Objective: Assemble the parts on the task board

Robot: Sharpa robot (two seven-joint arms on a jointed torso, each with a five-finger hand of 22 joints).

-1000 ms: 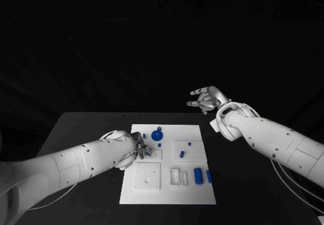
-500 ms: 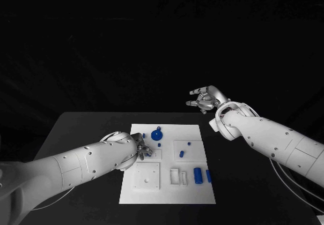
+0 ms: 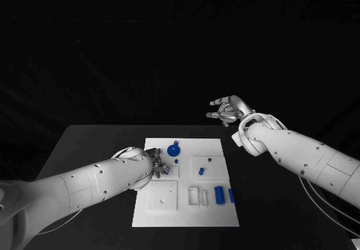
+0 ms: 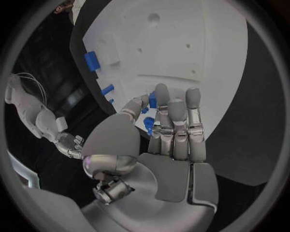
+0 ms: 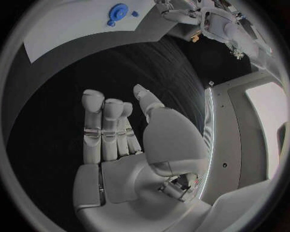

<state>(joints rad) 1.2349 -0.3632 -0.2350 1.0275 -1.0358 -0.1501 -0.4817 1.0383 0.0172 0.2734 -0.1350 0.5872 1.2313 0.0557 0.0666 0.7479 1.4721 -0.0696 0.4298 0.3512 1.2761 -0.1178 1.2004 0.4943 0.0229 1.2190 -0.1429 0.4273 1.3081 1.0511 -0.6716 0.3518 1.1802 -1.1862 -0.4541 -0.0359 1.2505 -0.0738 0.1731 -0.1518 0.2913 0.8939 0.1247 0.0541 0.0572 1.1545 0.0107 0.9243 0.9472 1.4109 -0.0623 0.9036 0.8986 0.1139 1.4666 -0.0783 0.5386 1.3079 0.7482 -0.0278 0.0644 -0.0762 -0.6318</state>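
Note:
The white task board (image 3: pixel 188 211) lies in the middle of the black table. My left hand (image 3: pixel 154 165) hovers low over the board's left side, its fingers held together. In the left wrist view, the thumb and fingers of this hand (image 4: pixel 166 130) pinch a small blue part (image 4: pixel 152 100). A blue gear-like disc (image 3: pixel 174 151) sits at the board's far end, also seen as the disc (image 5: pixel 118 9) in the right wrist view. My right hand (image 3: pixel 229 111) is raised beyond the table's far right, fingers loosely curled around nothing (image 5: pixel 121 135).
Two blue cylinders (image 3: pixel 222 194) lie side by side at the board's near right, next to white slotted blocks (image 3: pixel 198 196). A small blue piece (image 3: pixel 201 170) stands mid-board. A recessed square plate (image 3: pixel 163 196) fills the near left. Bare black table (image 3: pixel 90 146) surrounds the board.
The left hand stays at the same spot on the board while its forearm has shifted slightly. The right hand has not moved.

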